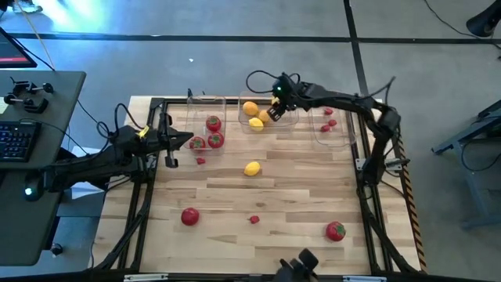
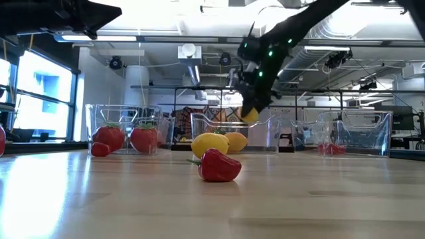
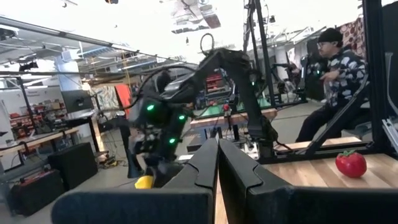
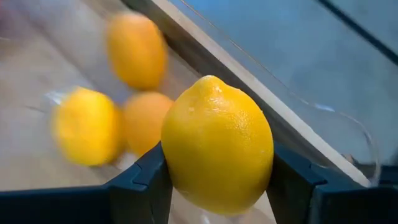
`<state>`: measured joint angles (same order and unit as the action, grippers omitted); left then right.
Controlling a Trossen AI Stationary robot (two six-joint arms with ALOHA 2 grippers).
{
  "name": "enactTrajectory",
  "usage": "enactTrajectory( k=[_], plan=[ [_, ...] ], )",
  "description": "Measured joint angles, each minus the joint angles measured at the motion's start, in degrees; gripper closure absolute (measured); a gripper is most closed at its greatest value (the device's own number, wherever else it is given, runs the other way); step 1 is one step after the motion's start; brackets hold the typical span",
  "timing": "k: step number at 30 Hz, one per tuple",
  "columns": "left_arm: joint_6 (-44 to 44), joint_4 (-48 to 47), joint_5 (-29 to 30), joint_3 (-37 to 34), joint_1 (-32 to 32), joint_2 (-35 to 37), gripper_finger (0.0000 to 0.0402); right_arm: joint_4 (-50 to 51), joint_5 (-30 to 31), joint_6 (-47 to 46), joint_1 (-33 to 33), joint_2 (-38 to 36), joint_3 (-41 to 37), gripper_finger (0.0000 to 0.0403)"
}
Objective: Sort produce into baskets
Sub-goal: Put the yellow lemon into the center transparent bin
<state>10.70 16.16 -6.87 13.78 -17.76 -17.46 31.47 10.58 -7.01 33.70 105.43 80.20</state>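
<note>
Three clear baskets stand along the table's far edge. The left basket [image 1: 207, 106] holds tomatoes [image 1: 214, 124], the middle basket [image 1: 259, 129] holds citrus [image 4: 137, 50], and the right basket [image 1: 335, 139] holds berries [image 1: 329, 124]. My right gripper [image 1: 274, 110] hangs over the middle basket, shut on a yellow lemon [image 4: 217, 146]. My left gripper [image 1: 185, 141] waits shut by the left basket, touching nothing. Loose on the table lie a lemon [image 1: 252, 168], two tomatoes [image 1: 189, 216] [image 1: 336, 230] and a berry [image 1: 254, 220]. My right gripper pinches the lemon's two opposite sides [image 4: 177, 165] between its two fingers [image 4: 146, 180]. The fingers slant down from above, coming from the table's right. The lemon is lifted clear, above the citrus in the middle basket.
A small red piece [image 1: 201, 160] lies just in front of the left basket. The table's middle and near part is bare wood between the loose fruit. Dark frame rails [image 1: 368, 204] run along the table's sides. A person [image 3: 333, 74] sits beyond the table's right side.
</note>
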Motion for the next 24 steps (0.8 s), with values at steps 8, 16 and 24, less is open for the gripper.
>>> enactTrajectory(
  k=[8,16,24],
  plan=[
    [-0.01,-0.09,-0.01,0.00,0.00,-1.89,0.0401,5.26,-0.10,0.15,1.14,6.70,4.76,0.0220],
    [-0.02,0.71,-0.02,0.00,0.00,-3.46,0.0401,5.17,-0.11,-1.60,2.33,8.80,4.93,0.0184],
    [-0.11,0.53,-0.02,0.00,0.00,-3.56,0.0401,5.21,1.02,-2.03,2.29,9.65,4.93,0.0170]
  ],
)
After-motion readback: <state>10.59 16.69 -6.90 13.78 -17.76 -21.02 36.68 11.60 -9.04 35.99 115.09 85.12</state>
